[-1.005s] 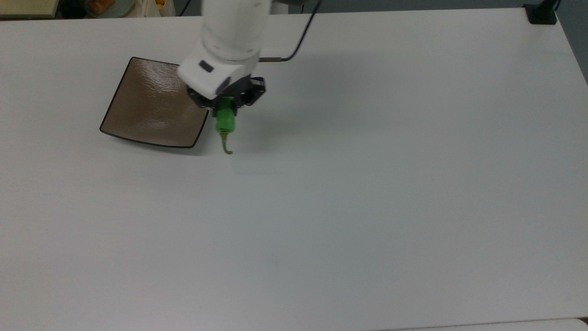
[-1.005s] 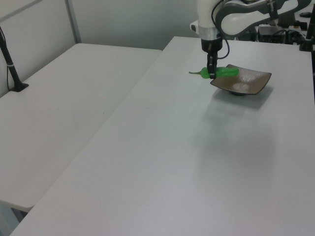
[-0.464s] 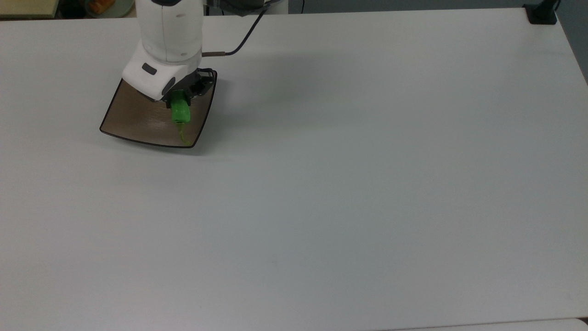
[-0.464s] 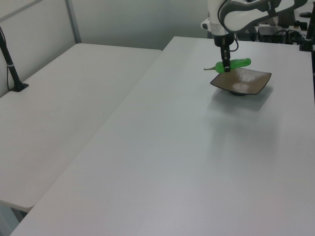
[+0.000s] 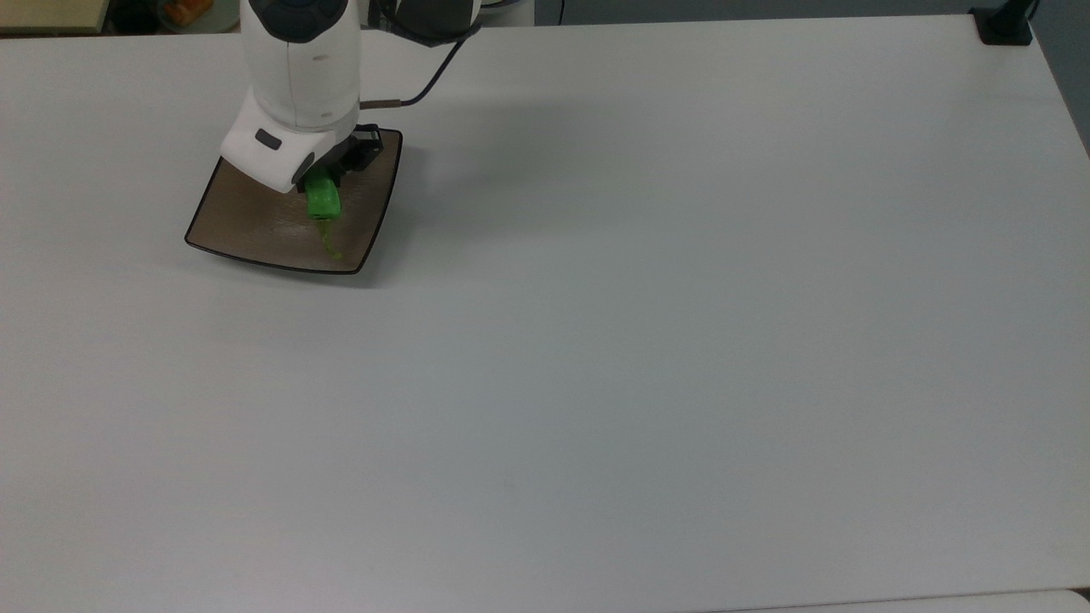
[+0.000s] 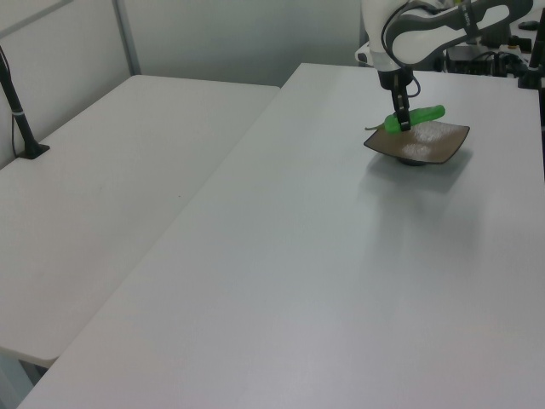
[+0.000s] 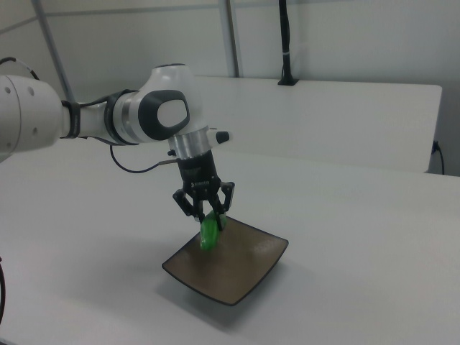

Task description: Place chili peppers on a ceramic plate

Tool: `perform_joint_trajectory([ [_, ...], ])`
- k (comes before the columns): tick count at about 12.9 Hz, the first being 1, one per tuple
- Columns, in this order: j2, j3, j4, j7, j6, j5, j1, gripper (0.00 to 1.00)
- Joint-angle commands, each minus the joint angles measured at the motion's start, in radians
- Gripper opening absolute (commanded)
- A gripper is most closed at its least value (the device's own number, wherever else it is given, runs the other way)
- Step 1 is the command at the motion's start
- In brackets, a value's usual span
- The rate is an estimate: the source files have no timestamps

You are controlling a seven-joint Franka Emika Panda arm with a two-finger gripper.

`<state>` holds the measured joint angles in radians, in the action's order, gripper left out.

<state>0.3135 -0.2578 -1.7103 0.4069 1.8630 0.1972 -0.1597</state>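
A bright green chili pepper (image 5: 324,203) hangs just above the square brown ceramic plate (image 5: 247,226), its thin stem pointing toward the plate's near edge in the top view. My gripper (image 5: 328,174) is shut on the pepper from above, over the plate's right half in the top view. In the left view the pepper (image 6: 415,118) lies tilted between my fingers over the plate (image 6: 430,145). In the right view my gripper (image 7: 210,218) holds the pepper (image 7: 209,234) a little above the plate (image 7: 237,269).
The white table (image 5: 639,340) spreads wide around the plate. A black clamp (image 5: 1005,25) sits at its far right corner in the top view. A second white table (image 6: 111,170) stands to the left view's left.
My gripper has carried the pepper leftward in the top view, from beside the plate's right edge to over the plate, and it has come lower.
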Motion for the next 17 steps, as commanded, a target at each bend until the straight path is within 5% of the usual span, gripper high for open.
perform_joint_trajectory([
  [1, -0.031, 0.0, -0.034, 0.015, -0.013, 0.019, 0.003, 0.62],
  [2, -0.031, -0.001, -0.034, 0.001, -0.011, 0.019, 0.003, 1.0],
  [11, -0.04, 0.002, -0.011, -0.074, -0.01, -0.01, -0.001, 1.0],
  [17, -0.125, 0.08, 0.024, -0.284, -0.021, -0.169, 0.021, 1.0],
])
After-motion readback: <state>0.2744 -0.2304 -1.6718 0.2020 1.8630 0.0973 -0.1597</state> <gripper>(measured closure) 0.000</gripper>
